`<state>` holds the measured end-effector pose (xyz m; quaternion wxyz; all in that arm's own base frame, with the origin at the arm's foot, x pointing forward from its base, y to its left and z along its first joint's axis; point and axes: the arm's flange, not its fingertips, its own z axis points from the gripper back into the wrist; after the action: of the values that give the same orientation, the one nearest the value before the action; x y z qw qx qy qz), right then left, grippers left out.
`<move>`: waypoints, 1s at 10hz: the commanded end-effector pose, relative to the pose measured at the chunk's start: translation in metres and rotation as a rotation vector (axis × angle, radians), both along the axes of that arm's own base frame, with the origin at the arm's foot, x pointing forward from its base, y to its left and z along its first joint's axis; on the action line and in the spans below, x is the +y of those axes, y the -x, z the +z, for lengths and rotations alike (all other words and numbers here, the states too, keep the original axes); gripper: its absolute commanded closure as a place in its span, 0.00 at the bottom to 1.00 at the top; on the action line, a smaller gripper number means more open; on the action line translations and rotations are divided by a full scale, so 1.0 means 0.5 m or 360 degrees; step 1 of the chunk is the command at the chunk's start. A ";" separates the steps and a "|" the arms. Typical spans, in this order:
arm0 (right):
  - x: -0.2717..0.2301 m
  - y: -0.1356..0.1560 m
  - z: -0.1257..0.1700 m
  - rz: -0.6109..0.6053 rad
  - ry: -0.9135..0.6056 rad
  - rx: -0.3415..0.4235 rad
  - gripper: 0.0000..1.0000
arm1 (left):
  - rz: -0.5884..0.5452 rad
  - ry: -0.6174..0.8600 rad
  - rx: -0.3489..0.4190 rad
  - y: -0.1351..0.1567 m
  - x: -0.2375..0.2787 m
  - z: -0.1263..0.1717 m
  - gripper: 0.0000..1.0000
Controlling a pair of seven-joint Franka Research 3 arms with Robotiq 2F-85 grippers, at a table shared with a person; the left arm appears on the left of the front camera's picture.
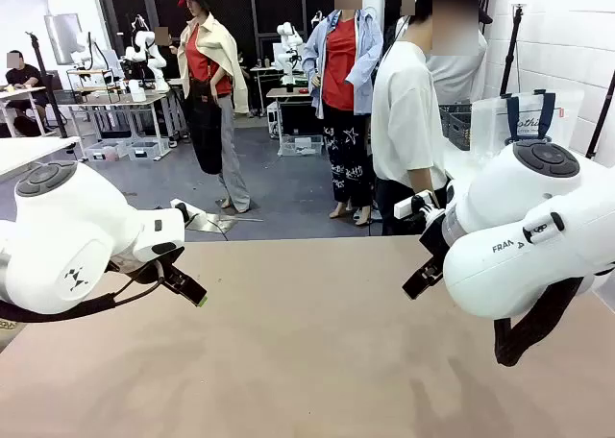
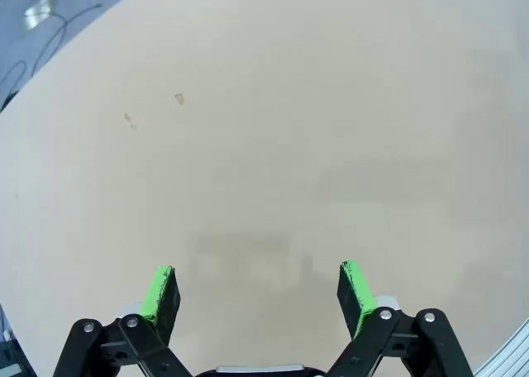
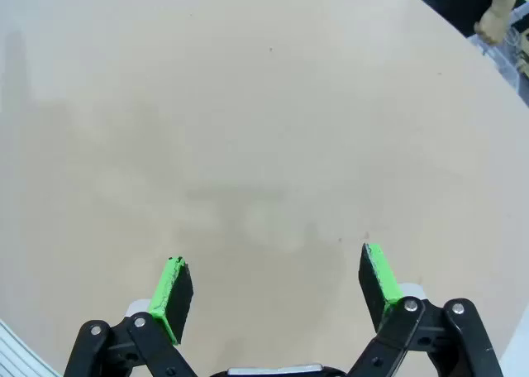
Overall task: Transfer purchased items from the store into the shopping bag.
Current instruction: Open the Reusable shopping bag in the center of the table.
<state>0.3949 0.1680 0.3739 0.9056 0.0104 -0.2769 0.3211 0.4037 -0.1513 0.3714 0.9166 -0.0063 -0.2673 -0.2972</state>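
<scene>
The shopping bag (image 1: 527, 121), translucent white plastic with navy strap handles, stands on a white surface beyond the far right edge of the table behind my right arm. No purchased items are in view. Low over the left side of the table (image 1: 307, 342) hangs my left gripper (image 1: 188, 286), which is open (image 2: 258, 290) with bare tabletop between its green pads. My right gripper (image 1: 423, 277) is at the right side, also open (image 3: 277, 282) over bare tabletop. Neither holds anything.
A person in a white T-shirt (image 1: 408, 121) stands at the far right edge of the table, one hand (image 3: 494, 21) near the rim. A dark grey lattice basket (image 1: 457, 126) sits beside the bag. The beige tabletop (image 2: 273, 145) spreads wide under both grippers.
</scene>
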 end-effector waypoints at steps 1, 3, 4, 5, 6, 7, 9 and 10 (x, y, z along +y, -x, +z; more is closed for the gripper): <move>0.000 0.000 0.000 0.0000 0.0000 0.0000 0.00 | 0.0000 0.0000 0.0000 0.000 0.000 0.000 0.00; 0.000 0.000 0.000 0.0000 0.0000 0.0000 0.00 | 0.0000 0.0000 0.0000 0.000 0.000 0.000 0.00; 0.000 0.000 0.000 0.0000 0.0000 0.0000 0.00 | 0.0000 0.0000 0.0000 0.000 0.000 0.000 0.00; 0.000 0.000 0.000 0.0000 0.0000 0.0000 0.00 | 0.0000 0.0000 0.0000 0.000 0.000 0.000 0.00; 0.000 0.000 0.000 0.0000 0.0000 0.0000 0.00 | 0.0000 0.0000 0.0000 0.000 0.000 0.000 0.00; 0.000 0.000 0.000 0.0000 0.0000 0.0000 0.00 | 0.0000 0.0000 0.0000 0.000 0.000 0.000 0.00; 0.000 0.000 0.000 0.0000 0.0001 0.0000 0.00 | -0.0007 -0.0004 -0.0001 0.001 -0.004 0.000 0.00; -0.080 0.021 0.065 -0.0213 -0.0069 -0.0169 0.00 | 0.0113 0.0020 -0.0189 0.037 0.034 0.062 0.00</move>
<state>0.3999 0.1574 0.3857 0.9079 0.0098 -0.2935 0.2993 0.4058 -0.1488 0.3825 0.9134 -0.0030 -0.2841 -0.2914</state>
